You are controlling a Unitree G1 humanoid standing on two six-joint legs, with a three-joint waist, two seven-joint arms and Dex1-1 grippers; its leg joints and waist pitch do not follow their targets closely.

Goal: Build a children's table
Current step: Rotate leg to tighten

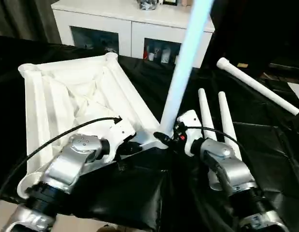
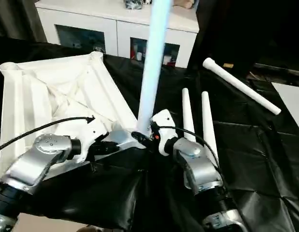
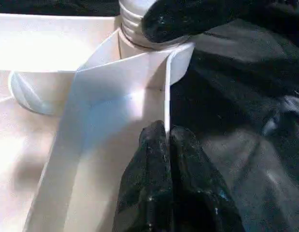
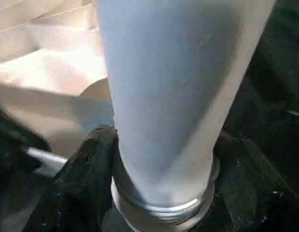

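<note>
The left gripper point(image 3: 167, 140) pinches the tabletop point(image 1: 67, 96) rim; the right gripper point(image 4: 159, 183) hugs the upright leg point(image 1: 180, 67). Three spare legs point(image 1: 226, 116) lie nearby.

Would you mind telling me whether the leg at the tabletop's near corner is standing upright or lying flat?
Upright. The leg rises steeply from the corner socket of the upturned tabletop, with the right tool around its base; three other legs lie flat on the black cloth.
</note>
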